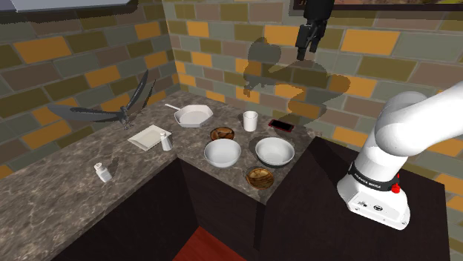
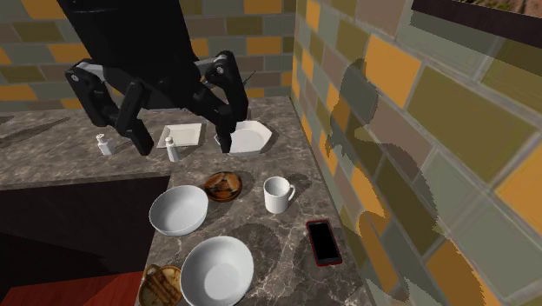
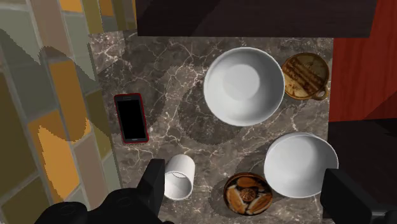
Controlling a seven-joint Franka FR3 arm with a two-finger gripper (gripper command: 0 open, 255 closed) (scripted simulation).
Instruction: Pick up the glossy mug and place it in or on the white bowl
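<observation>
The black claw (image 1: pixel 308 50) hangs high, its fingers wide apart, holding nothing. The shiny white mug (image 2: pixel 277 194) stands upright on the grey marble counter (image 2: pixel 287 161), between a red-edged black phone (image 2: pixel 324 241) and a small brown patterned bowl (image 2: pixel 223 186).

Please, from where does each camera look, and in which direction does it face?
Shoulder view: high beside the arm's base, looking down over the marble counter toward the brick wall; the white arm and tool show.
Second exterior view: above the counter, looking along that wall; the open tool hangs close.
Wrist view: on the hand, looking straight down; both black fingers show.
Shared: all three see the white mug, phone and two white bowls.
</observation>
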